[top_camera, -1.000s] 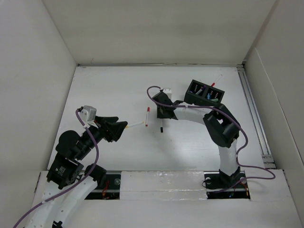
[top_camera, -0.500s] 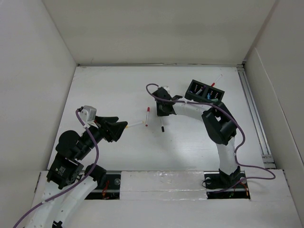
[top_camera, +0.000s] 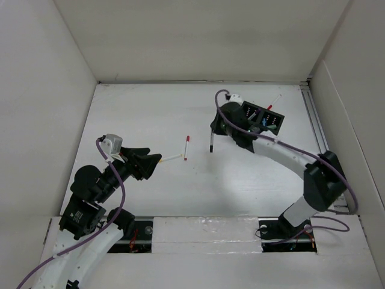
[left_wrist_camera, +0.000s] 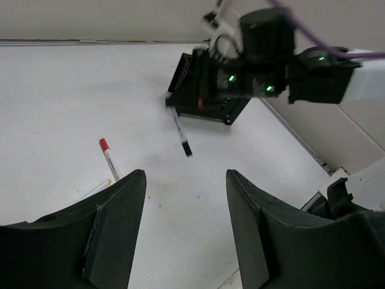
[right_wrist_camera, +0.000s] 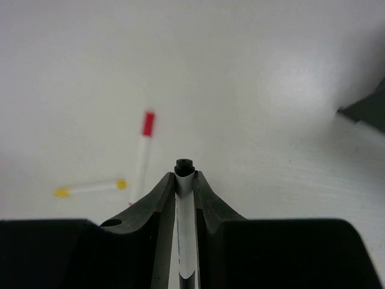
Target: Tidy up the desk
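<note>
On the white desk point(top_camera: 138, 114) lie a red-capped marker point(top_camera: 187, 146) and a yellow-capped marker point(top_camera: 171, 158). My right gripper point(top_camera: 216, 129) is shut on a white marker with a black end point(top_camera: 211, 139), held off the desk just left of the black organizer point(top_camera: 258, 117). In the right wrist view the marker point(right_wrist_camera: 184, 223) is pinched between the fingers of my right gripper point(right_wrist_camera: 184, 176), its black end poking out ahead. My left gripper point(left_wrist_camera: 183, 176) is open and empty, high over the desk, near the yellow-capped marker point(left_wrist_camera: 98, 186) and the red-capped marker point(left_wrist_camera: 109, 159).
The organizer holds several pens, and one red-tipped pen point(top_camera: 275, 100) leans out at its back. A metal rail point(top_camera: 320, 141) runs along the desk's right edge. White walls stand around three sides.
My right gripper has shut on the black-ended marker, lifted it off the desk and carried it back and right toward the organizer. The left arm has not moved.
</note>
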Robot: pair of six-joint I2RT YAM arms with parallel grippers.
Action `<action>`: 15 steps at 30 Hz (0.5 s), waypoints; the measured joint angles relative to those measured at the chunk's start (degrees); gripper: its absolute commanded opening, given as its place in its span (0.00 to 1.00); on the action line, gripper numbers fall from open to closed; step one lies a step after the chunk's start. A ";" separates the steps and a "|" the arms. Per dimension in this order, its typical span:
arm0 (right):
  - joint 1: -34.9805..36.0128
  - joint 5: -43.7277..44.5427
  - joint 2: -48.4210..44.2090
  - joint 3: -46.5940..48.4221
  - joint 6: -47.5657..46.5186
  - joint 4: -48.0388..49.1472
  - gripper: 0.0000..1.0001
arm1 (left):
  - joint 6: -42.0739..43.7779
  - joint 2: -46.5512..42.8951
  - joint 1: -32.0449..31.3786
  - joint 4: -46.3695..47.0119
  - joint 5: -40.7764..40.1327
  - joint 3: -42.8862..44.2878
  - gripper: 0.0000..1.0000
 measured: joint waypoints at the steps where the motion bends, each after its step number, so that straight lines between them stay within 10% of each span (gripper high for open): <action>1: -0.31 1.29 -2.91 -0.17 0.28 2.14 0.00 | 0.02 0.00 0.00 0.00 0.02 0.00 0.52; 15: -12.61 25.66 -11.41 -1.53 -2.82 29.77 0.00 | 0.15 0.48 0.00 0.00 0.00 0.00 0.52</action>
